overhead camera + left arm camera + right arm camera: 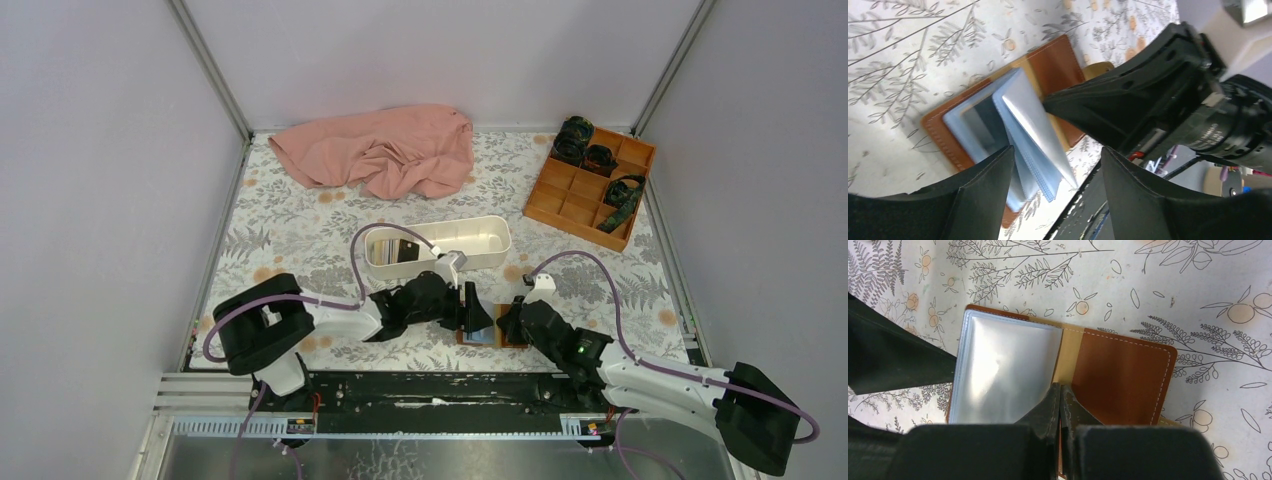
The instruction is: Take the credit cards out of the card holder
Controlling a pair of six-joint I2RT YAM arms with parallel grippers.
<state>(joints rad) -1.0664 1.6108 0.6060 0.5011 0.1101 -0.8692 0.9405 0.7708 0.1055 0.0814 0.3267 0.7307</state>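
The brown leather card holder point(497, 338) lies open on the floral table near the front edge, between my two grippers. It shows in the left wrist view point(1055, 62) and the right wrist view point(1118, 380). Shiny light-blue leaves point(1028, 115) fan up from its left half point(1003, 370); I cannot tell cards from sleeves there. My left gripper point(1057, 150) is open, its jaws either side of the fanned leaves point(470, 312). My right gripper point(1061, 387) is shut, its tips resting on the holder's fold point(508, 322). Some cards point(400, 250) lie in the white tray point(490, 228).
An orange compartmented box point(575, 195) with dark coiled items stands at the back right. A pink cloth point(380, 150) lies crumpled at the back. The table's front edge and a black rail point(440, 385) run just in front of the holder.
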